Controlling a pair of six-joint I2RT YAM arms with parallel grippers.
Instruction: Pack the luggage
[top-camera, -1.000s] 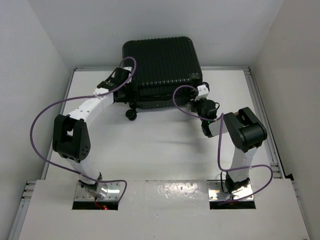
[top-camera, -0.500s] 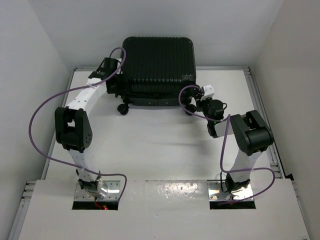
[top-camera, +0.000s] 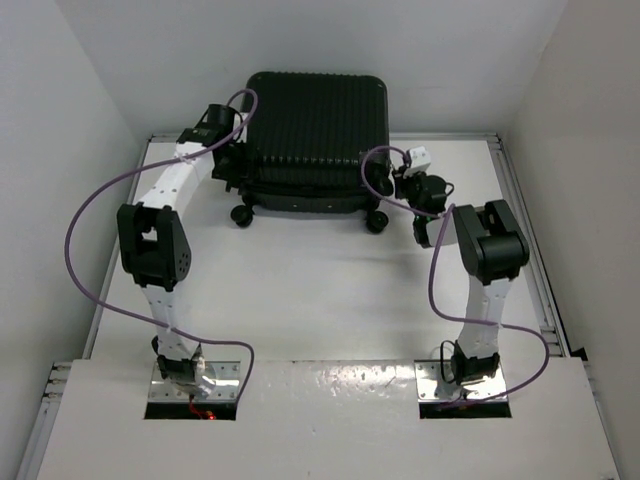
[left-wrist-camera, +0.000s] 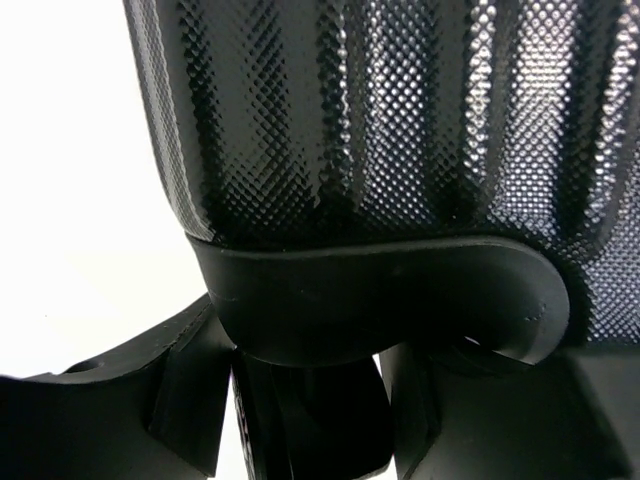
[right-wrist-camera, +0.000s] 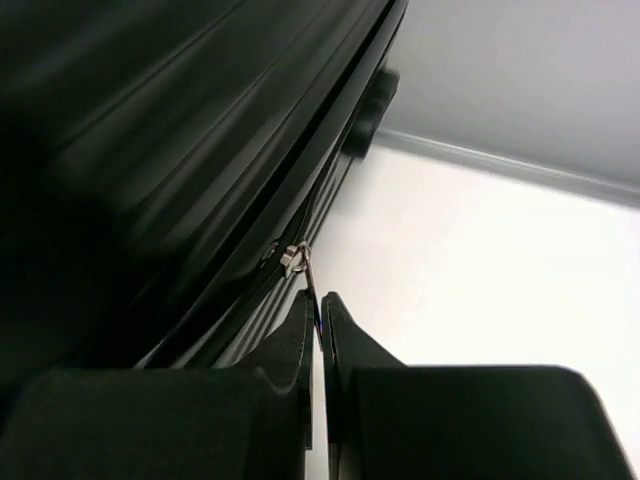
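The black ribbed luggage (top-camera: 315, 125) lies shut at the top centre of the overhead frame, on the far side of the white table (top-camera: 300, 290), its two small wheels (top-camera: 242, 215) pointing toward the bottom of the frame. An arm stands at each of its sides.

The left gripper (top-camera: 233, 168) sits against the case's left edge, in the upper left of that frame. Its wrist camera is filled by the dimpled shell above a curved black moulding, with dark fingers (left-wrist-camera: 185, 395) at the lower edge on either side of a black part of the case. I cannot tell from here whether they are clamped on it.

The right gripper (right-wrist-camera: 320, 300), at the case's lower right corner in the overhead frame, has its fingers pressed together on the thin metal zipper pull (right-wrist-camera: 303, 268). The pull hangs from the seam that runs diagonally up that wrist frame.
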